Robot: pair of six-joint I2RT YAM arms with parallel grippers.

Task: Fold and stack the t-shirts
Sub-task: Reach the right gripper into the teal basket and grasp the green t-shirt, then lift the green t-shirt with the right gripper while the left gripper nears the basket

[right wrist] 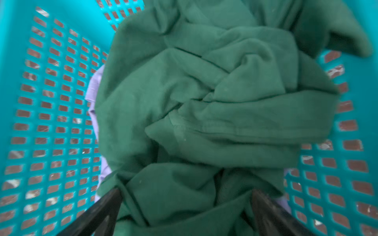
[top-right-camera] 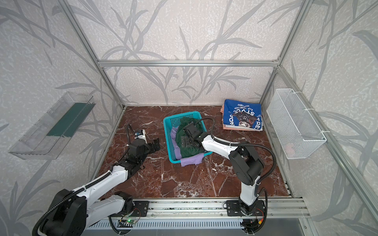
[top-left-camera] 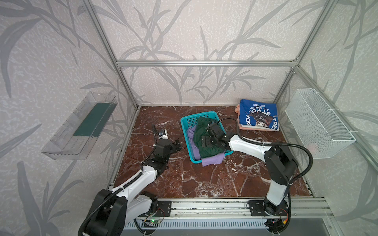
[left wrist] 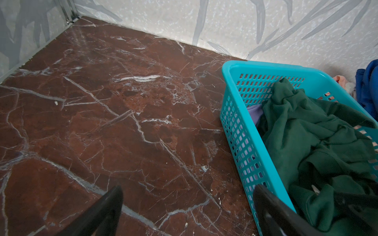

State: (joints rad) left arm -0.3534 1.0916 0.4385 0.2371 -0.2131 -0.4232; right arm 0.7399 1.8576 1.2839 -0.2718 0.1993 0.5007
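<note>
The left fingers (left wrist: 102, 214) hung spread above the worktop (top-left-camera: 184, 179), just beside the turquoise basket (top-left-camera: 190, 121). The right fingers (right wrist: 270, 212), also spread, straddled the crumpled dark green t-shirt (top-left-camera: 199, 130) heaped on the lavender t-shirt (top-left-camera: 212, 161) inside it. Farther back, the blue t-shirt (top-left-camera: 258, 116) lay folded atop the peach t-shirt (top-left-camera: 244, 127).

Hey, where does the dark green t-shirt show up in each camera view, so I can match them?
Both top views: dark green t-shirt heaped mid-table in the turquoise basket, over the lavender shirt.
Left wrist: piled in that basket, beside bare marble.
Right wrist: fills most of the picture, basket walls either side.
Shared landmark: the basket's perforated turquoise wall.
</note>
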